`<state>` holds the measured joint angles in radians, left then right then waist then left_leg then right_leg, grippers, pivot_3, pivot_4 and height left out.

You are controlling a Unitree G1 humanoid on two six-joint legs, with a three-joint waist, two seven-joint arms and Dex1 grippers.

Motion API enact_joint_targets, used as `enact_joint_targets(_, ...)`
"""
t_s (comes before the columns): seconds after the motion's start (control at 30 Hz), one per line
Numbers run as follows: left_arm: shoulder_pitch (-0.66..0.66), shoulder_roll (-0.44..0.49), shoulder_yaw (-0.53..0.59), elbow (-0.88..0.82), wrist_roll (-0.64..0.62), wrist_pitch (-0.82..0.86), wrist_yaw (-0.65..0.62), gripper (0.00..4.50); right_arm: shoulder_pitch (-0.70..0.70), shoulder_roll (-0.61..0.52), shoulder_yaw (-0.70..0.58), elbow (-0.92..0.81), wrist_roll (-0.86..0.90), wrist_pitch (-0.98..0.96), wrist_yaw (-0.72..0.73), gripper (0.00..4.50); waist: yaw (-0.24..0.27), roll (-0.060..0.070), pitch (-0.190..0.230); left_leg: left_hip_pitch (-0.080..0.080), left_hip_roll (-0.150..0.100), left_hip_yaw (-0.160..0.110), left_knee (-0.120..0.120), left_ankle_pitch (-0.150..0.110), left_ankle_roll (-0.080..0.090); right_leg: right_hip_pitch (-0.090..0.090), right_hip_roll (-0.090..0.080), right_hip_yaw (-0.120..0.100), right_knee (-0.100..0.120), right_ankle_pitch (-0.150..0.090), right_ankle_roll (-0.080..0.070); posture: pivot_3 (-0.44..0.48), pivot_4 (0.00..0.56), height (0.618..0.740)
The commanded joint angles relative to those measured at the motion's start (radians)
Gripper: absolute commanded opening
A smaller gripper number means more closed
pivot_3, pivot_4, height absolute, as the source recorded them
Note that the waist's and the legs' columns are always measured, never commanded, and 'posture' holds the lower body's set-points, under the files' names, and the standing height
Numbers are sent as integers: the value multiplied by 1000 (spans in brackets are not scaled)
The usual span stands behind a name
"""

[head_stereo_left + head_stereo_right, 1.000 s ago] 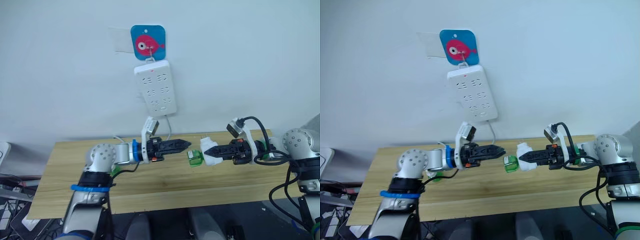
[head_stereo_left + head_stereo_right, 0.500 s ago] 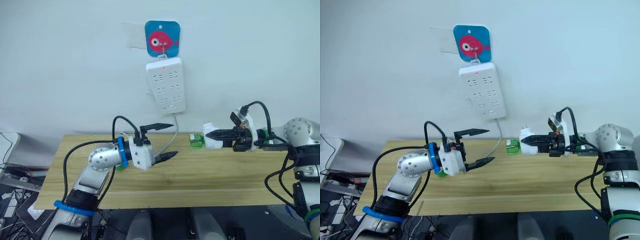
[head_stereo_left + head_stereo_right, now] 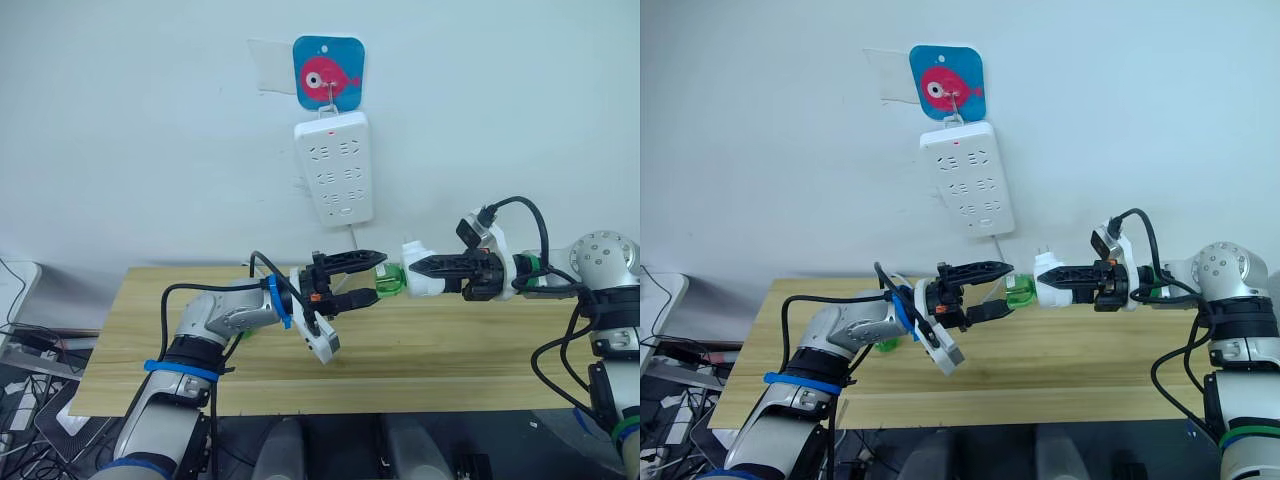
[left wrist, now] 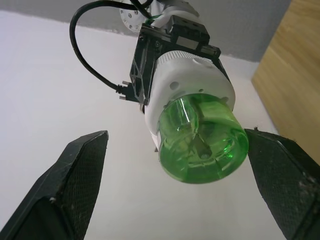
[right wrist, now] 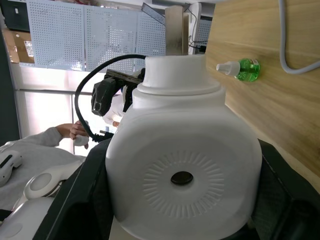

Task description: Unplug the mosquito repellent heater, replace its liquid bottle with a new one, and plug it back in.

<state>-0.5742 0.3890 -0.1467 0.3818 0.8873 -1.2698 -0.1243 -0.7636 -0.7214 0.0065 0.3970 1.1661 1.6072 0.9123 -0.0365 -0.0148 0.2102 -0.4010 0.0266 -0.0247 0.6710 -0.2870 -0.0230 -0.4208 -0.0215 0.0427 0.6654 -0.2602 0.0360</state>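
Observation:
The mosquito repellent heater [image 3: 418, 281] is a white rounded unit held above the table, with my right gripper [image 3: 424, 270] shut on it. Its green liquid bottle [image 3: 392, 283] sticks out of the end that faces my left arm. My left gripper [image 3: 379, 276] is open, one finger on each side of the green bottle [image 4: 202, 140], with a gap on one side only. The heater's vented top [image 5: 182, 178] faces the right wrist camera and its prongs point up. Another green bottle [image 5: 244, 69] with a white cap stands on the table behind my left arm.
A white power strip [image 3: 335, 168] hangs on the wall under a blue fish plaque [image 3: 328, 72], its cable dropping to the wooden table [image 3: 450, 350]. A person's hand [image 5: 75, 131] shows far off in the right wrist view.
My left gripper stayed open and turned almost in place so its fingers flank the green bottle. The right gripper lifted the heater slightly. The camera shifted.

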Motion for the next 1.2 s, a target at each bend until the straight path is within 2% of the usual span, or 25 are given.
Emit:
enact_joint_targets(0.03,-21,22,-27,-3,42,7,102,4500,6,-16,-10,-30,73,7,-17,2988,0,0,0,0,0,0,0,0,0,0,0,0,0,0,0,-95,213,740)
enact_joint_targets(0.2,-49,41,-73,-2,80,20,195,4500,10,-12,-12,-32,115,7,-57,2988,2,0,0,0,0,0,0,0,0,0,0,0,0,0,0,-95,212,740)
enact_joint_targets(0.43,-66,68,-134,-13,97,30,263,4500,9,-10,-14,-26,134,7,-89,2988,2,0,0,0,0,0,1,0,0,0,0,0,0,0,0,-95,213,740)
enact_joint_targets(0.47,-68,72,-141,-13,96,31,270,4118,9,-10,-13,-26,135,7,-91,2988,2,0,0,0,0,0,1,0,0,0,0,0,0,0,0,-95,213,740)
enact_joint_targets(0.5,-69,76,-147,-14,96,32,276,3951,9,-11,-13,-26,136,7,-93,2988,1,0,0,0,0,0,1,0,0,0,0,0,0,0,0,-95,213,740)
enact_joint_targets(0.7,-79,91,-180,-5,61,37,280,2275,10,-9,-11,-29,143,7,-97,2988,2,0,0,0,0,0,1,0,0,0,0,0,1,0,0,-96,213,740)
enact_joint_targets(0.87,-87,96,-217,16,-35,19,233,2266,16,-17,-9,-40,147,7,-95,2988,2,0,0,0,0,0,1,0,0,0,0,0,1,0,0,-100,214,740)
enact_joint_targets(0.93,-97,93,-252,37,-135,24,172,2266,19,-27,-4,-48,142,7,-86,2988,2,0,0,0,0,0,2,0,0,0,0,0,1,0,0,-97,216,740)
enact_joint_targets(1.03,-110,79,-346,73,-423,78,13,2266,31,-44,4,-75,116,7,-67,2988,2,0,0,-1,0,-1,4,0,0,0,0,-1,1,0,0,-95,217,740)
enact_joint_targets(1.07,-96,71,-396,-24,-696,242,-146,2266,36,-57,13,-94,114,7,-59,2988,2,0,0,-1,0,0,4,0,0,0,0,0,2,0,0,-95,218,740)
enact_joint_targets(1.1,-91,64,-424,-101,-891,371,-262,2266,41,-71,19,-115,113,7,-45,2988,1,1,1,-1,0,-1,5,0,0,0,0,0,2,0,0,-95,218,740)
enact_joint_targets(1.13,-87,57,-436,-162,-1044,488,-364,2266,45,-82,24,-126,111,7,-31,2988,1,1,2,-2,0,-1,5,0,0,0,0,0,3,0,0,-98,217,740)
enact_joint_targets(1.2,-78,52,-426,-237,-1221,660,-495,2266,45,-90,27,-130,100,7,-14,2988,1,0,3,-2,-1,-4,7,0,0,0,0,0,4,0,0,-99,218,740)
